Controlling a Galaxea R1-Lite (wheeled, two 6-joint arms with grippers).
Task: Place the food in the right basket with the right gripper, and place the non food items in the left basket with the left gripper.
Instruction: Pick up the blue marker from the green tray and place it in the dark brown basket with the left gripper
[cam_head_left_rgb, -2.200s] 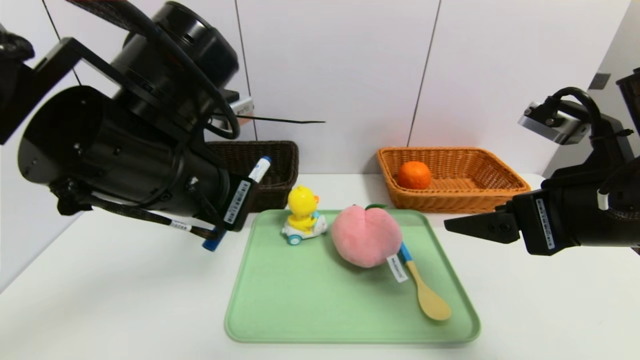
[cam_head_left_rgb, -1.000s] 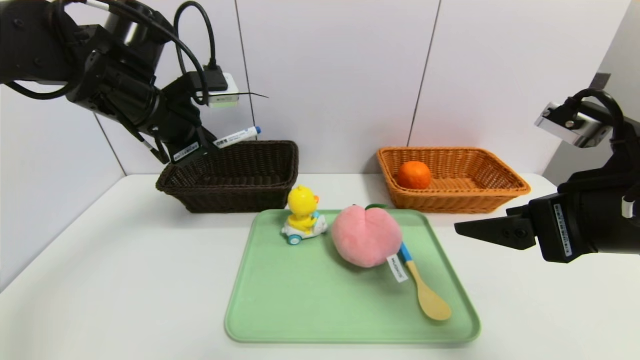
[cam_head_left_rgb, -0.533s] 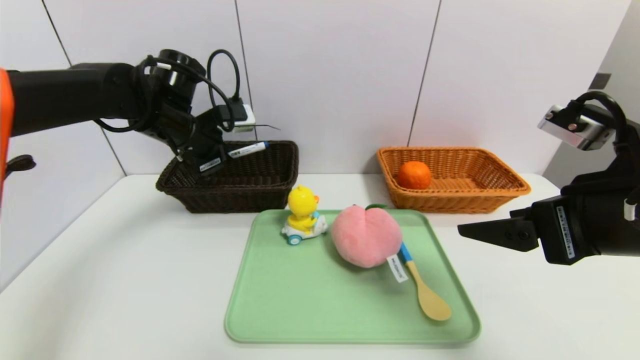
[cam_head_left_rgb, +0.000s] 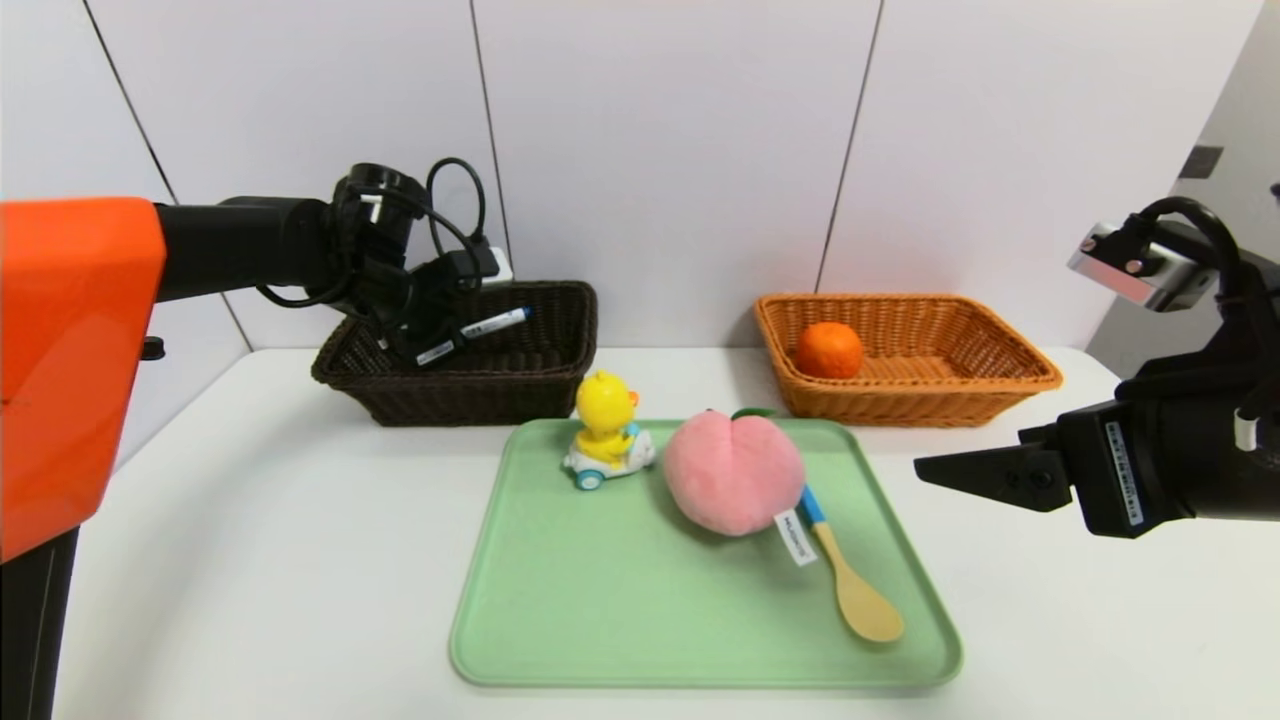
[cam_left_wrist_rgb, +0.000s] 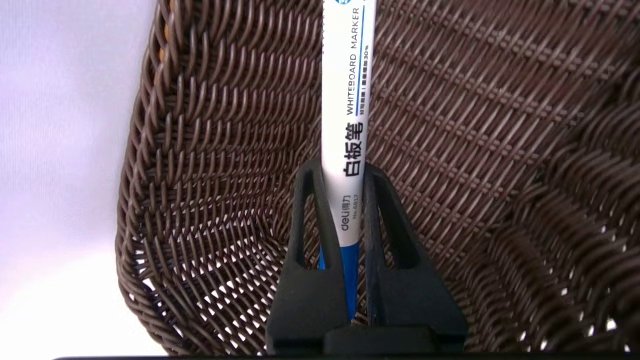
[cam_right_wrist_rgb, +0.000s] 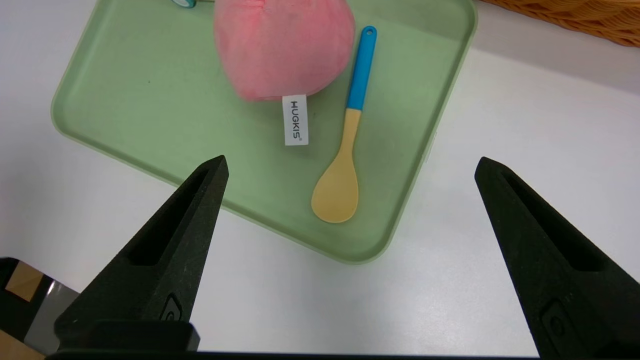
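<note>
My left gripper (cam_head_left_rgb: 445, 340) (cam_left_wrist_rgb: 344, 167) is shut on the white marker (cam_head_left_rgb: 492, 324) (cam_left_wrist_rgb: 350, 100) with blue cap, held just inside the dark brown left basket (cam_head_left_rgb: 540, 375) (cam_left_wrist_rgb: 475, 125). My right gripper (cam_head_left_rgb: 925, 468) (cam_right_wrist_rgb: 350, 162) hangs open and empty to the right of the green tray (cam_head_left_rgb: 600, 610) (cam_right_wrist_rgb: 150, 100). On the tray sit the yellow duck toy (cam_head_left_rgb: 605, 430), the pink plush peach (cam_head_left_rgb: 733, 472) (cam_right_wrist_rgb: 282, 45) and the yellow spoon with blue handle (cam_head_left_rgb: 850, 585) (cam_right_wrist_rgb: 345, 150). The orange fruit (cam_head_left_rgb: 828, 350) lies in the orange-tan right basket (cam_head_left_rgb: 960, 395).
White table (cam_head_left_rgb: 250, 560) with a white panelled wall behind the baskets. The left arm's orange upper segment (cam_head_left_rgb: 70, 360) fills the left edge of the head view. A corner of the tan basket (cam_right_wrist_rgb: 575, 20) shows in the right wrist view.
My left arm has swung away from the head camera and lowered the marker to the brown basket. The right gripper has hardly moved.
</note>
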